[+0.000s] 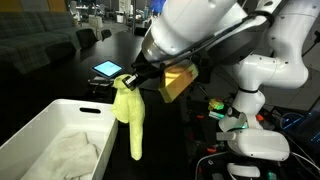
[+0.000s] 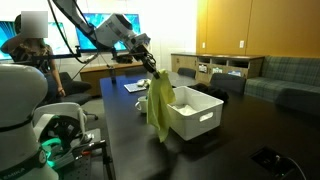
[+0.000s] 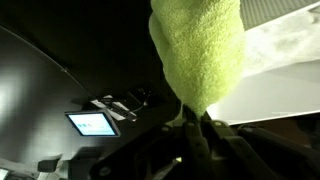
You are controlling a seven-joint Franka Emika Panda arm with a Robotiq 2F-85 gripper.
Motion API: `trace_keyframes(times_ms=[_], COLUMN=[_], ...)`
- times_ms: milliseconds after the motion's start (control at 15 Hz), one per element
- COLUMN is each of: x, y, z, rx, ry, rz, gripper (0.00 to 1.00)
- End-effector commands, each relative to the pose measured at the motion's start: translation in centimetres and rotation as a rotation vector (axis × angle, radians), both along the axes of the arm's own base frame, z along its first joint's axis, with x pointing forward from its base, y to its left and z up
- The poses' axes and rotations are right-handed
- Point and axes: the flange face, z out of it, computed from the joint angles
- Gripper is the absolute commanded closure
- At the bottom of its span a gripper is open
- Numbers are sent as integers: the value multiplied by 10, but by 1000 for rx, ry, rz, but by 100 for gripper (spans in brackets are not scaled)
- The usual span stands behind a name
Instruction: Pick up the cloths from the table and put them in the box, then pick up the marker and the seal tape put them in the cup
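Observation:
My gripper (image 1: 128, 80) is shut on the top of the bright yellow cloth (image 1: 131, 118), which hangs limp in the air beside the white box (image 1: 30, 135). The off-white cloth (image 1: 72, 150) lies inside that box. In the other exterior view the yellow cloth (image 2: 159, 105) dangles from the gripper (image 2: 156, 71) just in front of the box (image 2: 196, 120). The wrist view shows the yellow cloth (image 3: 198, 50) pinched between the fingers (image 3: 192, 122), with the box (image 3: 285, 55) behind it. Marker and seal tape are not clearly visible.
A lit tablet-like screen (image 1: 106, 69) lies on the dark table behind the gripper, also seen in the wrist view (image 3: 90, 124). A yellow-brown box (image 1: 177, 80) sits by the arm. My own robot base (image 1: 255, 140) stands nearby. A person (image 2: 35, 45) stands at the back.

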Motion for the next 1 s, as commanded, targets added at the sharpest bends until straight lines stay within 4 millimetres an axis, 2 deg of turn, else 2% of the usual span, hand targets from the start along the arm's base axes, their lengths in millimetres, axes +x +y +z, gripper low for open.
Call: trace_keyframes(times_ms=[0, 200, 333, 467, 600, 933], x=[-24, -34, -32, -28, -21, -16], y=[-2, -2, -9, -14, -14, -27], z=[76, 112, 124, 126, 116, 100], rx=[71, 143, 217, 270, 302, 401], ry=[-42, -34, 5, 69, 172, 335], rz=[149, 293, 370, 433, 483, 685], gripper=[98, 98, 98, 98, 98, 98])
